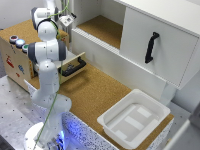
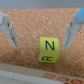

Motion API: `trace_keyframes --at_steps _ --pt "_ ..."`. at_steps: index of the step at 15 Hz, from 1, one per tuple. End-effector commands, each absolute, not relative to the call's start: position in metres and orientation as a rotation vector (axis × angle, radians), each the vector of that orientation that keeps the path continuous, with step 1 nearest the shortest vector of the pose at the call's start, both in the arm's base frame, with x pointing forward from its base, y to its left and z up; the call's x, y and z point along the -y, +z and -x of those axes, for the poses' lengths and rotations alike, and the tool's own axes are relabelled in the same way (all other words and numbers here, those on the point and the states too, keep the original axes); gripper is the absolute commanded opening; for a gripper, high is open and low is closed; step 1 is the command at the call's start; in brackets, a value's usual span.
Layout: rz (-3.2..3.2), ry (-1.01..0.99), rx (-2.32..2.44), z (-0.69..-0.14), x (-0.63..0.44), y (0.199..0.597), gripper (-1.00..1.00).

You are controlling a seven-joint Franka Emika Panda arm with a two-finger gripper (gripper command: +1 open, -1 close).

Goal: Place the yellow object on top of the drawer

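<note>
Cork board (image 1: 95,92) covers the work surface. Exterior view: arm (image 1: 46,65) stands at the near left; behind it the tan box (image 1: 12,57) carries round buttons (image 1: 19,42), its drawer (image 1: 75,64) pulled open toward the right. White cabinet (image 1: 157,42) at far right, white tub (image 1: 134,118) near right. Wrist view: gripper (image 2: 41,31) spread, fingers (image 2: 8,29) apart above the cork; yellow object (image 2: 49,50) lies flat between them, untouched.

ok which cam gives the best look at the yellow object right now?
Wrist view. The yellow object sits centred on the cork surface between the open gripper fingers, black letters legible. In the exterior view I can't find it; the arm likely blocks it. That view does show the drawer pulled open.
</note>
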State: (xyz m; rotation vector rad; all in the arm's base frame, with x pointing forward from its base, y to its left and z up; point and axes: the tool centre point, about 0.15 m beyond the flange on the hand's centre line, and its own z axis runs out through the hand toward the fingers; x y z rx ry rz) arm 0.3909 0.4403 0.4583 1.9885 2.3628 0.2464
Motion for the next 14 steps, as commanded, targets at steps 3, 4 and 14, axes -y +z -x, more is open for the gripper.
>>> trace_keyframes --at_steps 3,4,14 --pt "-2.02 0.235 -2.285 -0.314 -0.419 0.483 1.0" --pt "-2.029 0.224 -2.279 -0.306 -0.418 0.479 1.0" --pt "-2.052 0.253 -2.265 -0.265 -0.428 0.491 1.0"
